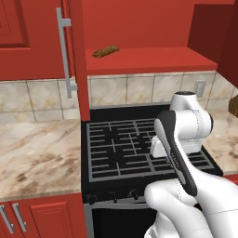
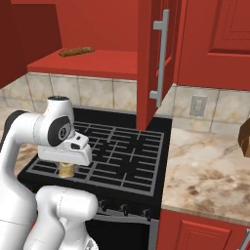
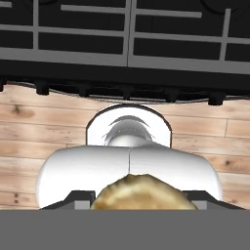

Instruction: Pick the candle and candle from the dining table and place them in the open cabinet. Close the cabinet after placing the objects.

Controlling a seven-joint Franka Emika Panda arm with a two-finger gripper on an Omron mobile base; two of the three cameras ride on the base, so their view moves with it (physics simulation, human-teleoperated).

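Gripper (image 2: 67,168) hangs high in front of stove (image 1: 139,144), pointing down. Golden-tan candle (image 3: 141,192) pinched between fingers, right at fingertips, partly hidden. Same candle peeks out under hand in right base view. Cabinet (image 1: 148,60) open, door (image 1: 76,56) swung out over stove's left edge. On shelf: brown lump (image 1: 106,51) near back left, no candle seen there. Guess: first candle being carried, not placed yet. Left to do: put it on shelf, fetch other candle, shut door.
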